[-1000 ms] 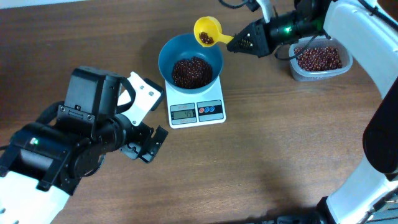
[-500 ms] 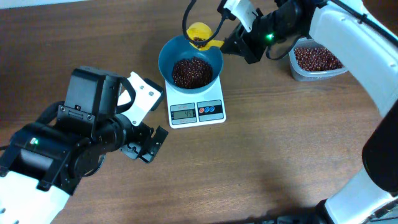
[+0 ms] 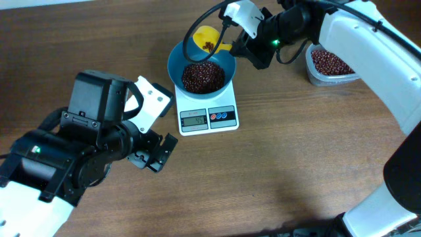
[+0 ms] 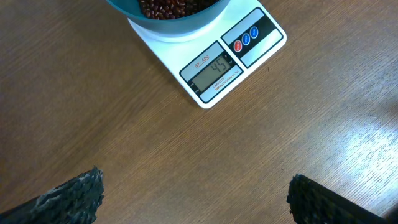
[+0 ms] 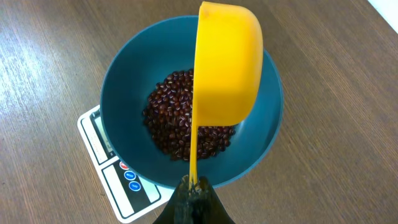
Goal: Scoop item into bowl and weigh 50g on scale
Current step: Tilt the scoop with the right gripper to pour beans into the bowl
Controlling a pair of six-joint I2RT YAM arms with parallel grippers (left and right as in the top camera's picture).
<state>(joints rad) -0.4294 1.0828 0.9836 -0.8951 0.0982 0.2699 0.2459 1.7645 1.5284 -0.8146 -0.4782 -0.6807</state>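
Surface: brown wood-grain table (image 3: 283, 171), matte, with one patch of light glare showing in the left wrist view. Almost none of the room was in view, only a thin pale strip past the table's far edge in the overhead.

Writing: the scale (image 3: 208, 129) carried "SF-400" (image 4: 202, 60) printed above its grey display (image 4: 214, 70), which read 45 in the left wrist view. The digits were small but readable from overhead. One red and two blue round buttons (image 4: 246, 38) sat beside the display. I could read no other labels or brands.

Layout: the teal bowl (image 3: 175, 60) sat on the scale, overhanging its platform. The beans (image 3: 202, 76) lay heaped in the bowl's bottom. More beans sat in a clear tub (image 3: 314, 78) at the table's right, well apart from the scale.

Right gripper (image 3: 238, 47): jaws clamped on the handle of a yellow scoop (image 3: 205, 38). The scoop cup was over the bowl's far rim and tipped steeply. A few beans showed in it from overhead; the right wrist view saw mostly its back. A black cable (image 3: 195, 25) looped from that arm above the scoop.

Left gripper (image 3: 153, 155): jaws wide apart, holding nothing, well above the table near the scale's front-left corner, not touching it. Its two dark fingertips (image 4: 74, 198) framed bare wood in its wrist view.
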